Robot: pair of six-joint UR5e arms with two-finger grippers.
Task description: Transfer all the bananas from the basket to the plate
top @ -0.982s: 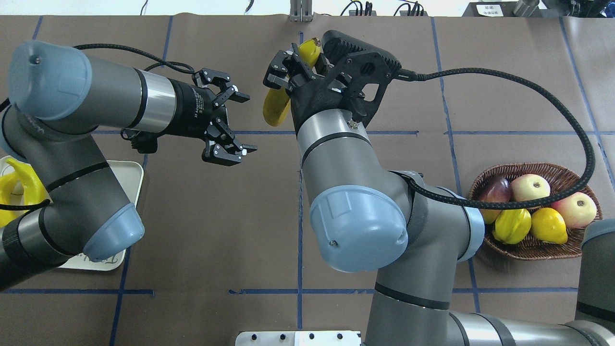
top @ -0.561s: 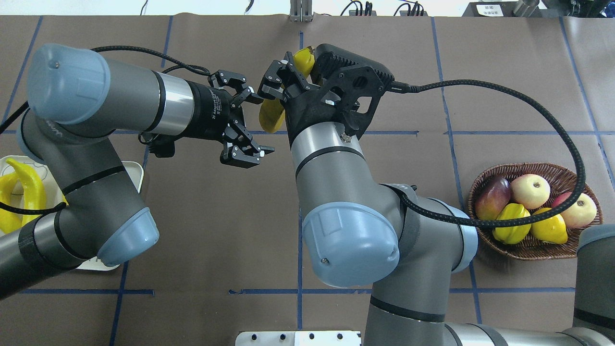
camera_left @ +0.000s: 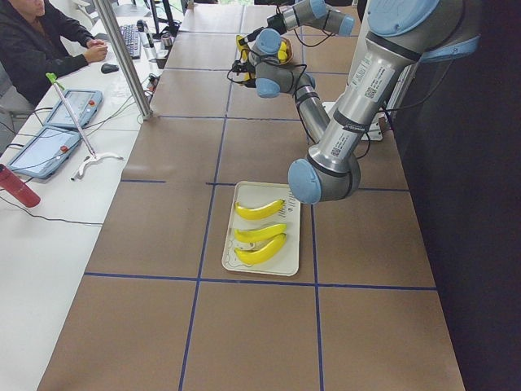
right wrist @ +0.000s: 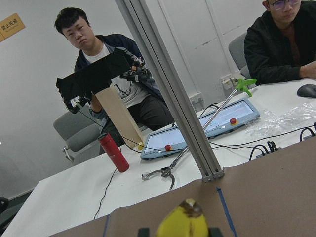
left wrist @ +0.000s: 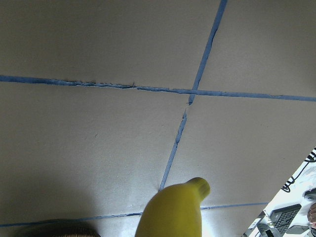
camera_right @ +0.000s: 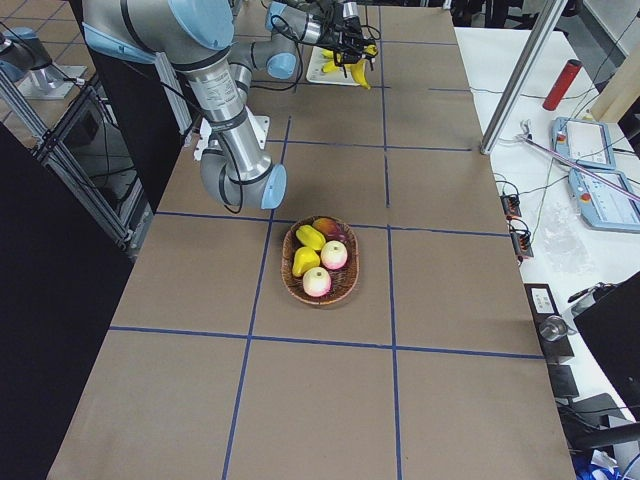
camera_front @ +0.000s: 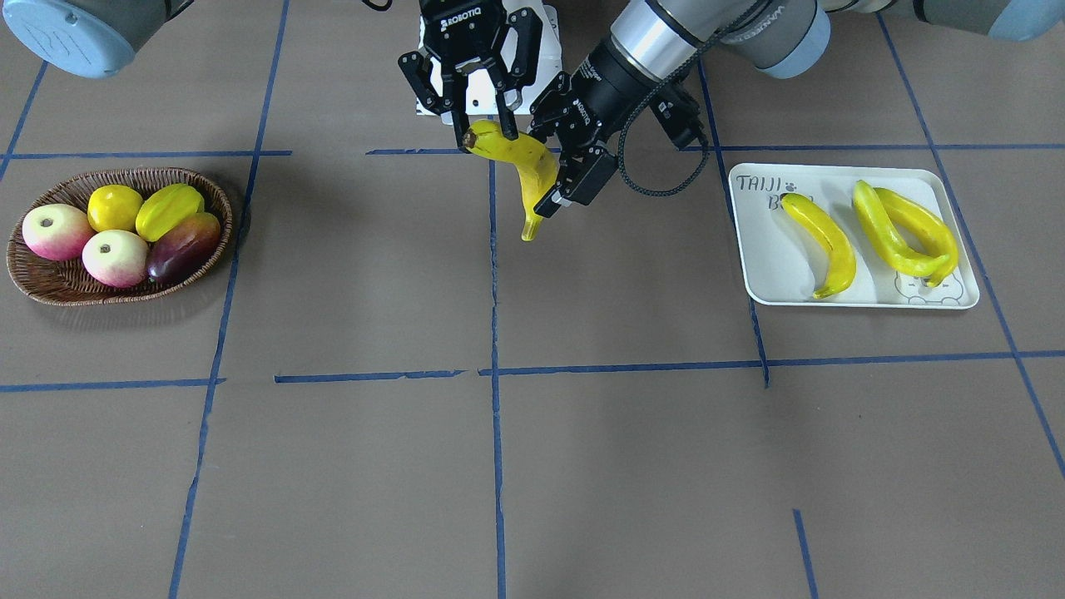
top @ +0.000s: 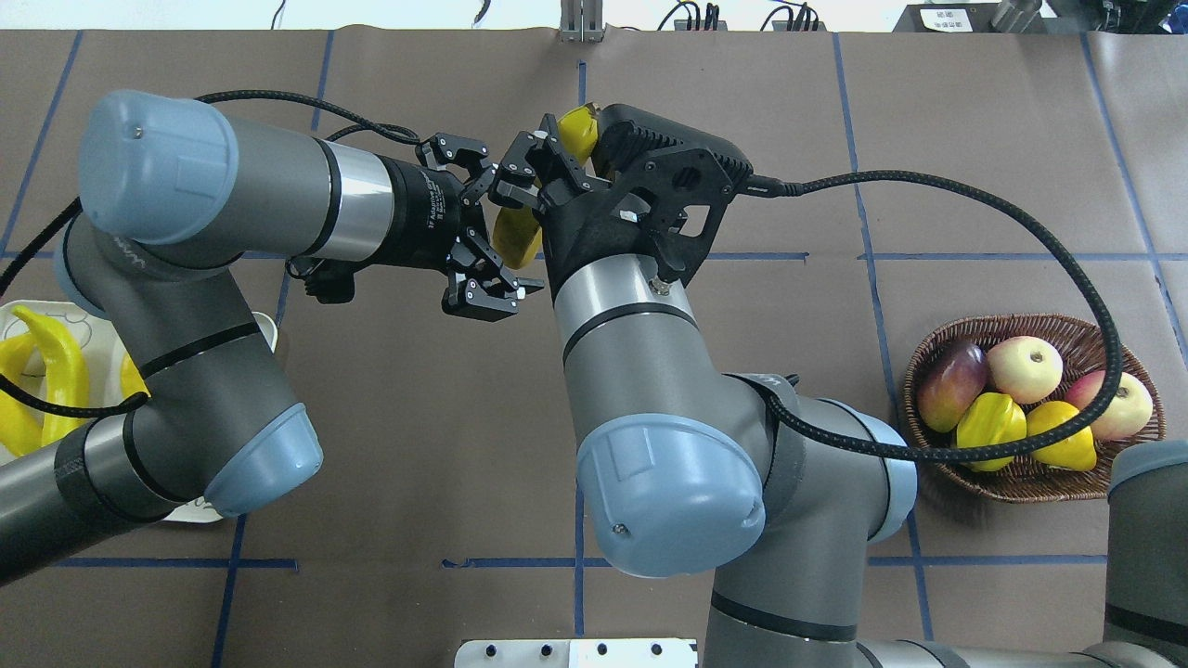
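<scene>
Brown surface (camera_front: 632, 466) gridded in blue tape (camera_front: 494, 333), people (right wrist: 123, 96) seated beyond it. My right fingers (camera_front: 484, 133) grip the banana (camera_front: 532, 176) above mid-surface; my left fingers (camera_front: 549, 166), spread wide, have moved in around it since a second ago

One banana (camera_front: 532, 179), bright yellow and curved, hangs above the tabletop (camera_front: 374, 466) near its middle, with the tip up and the stem end down. The right hand (camera_front: 484, 129) pinches it at the tip. The left hand (camera_front: 547, 166) is spread, with a finger on either side of its lower half.

Three more bananas (camera_front: 819, 241) lie flat on the plate (camera_front: 770, 279), an off-white rounded rectangle printed "TAIJI" with a bear outline in one corner, at the robot's left. One lies alone and the other two lie together, touching.

The basket (camera_front: 50, 289), a dark woven oval, sits well apart at the robot's right, holding other fruit (camera_front: 116, 254).
</scene>
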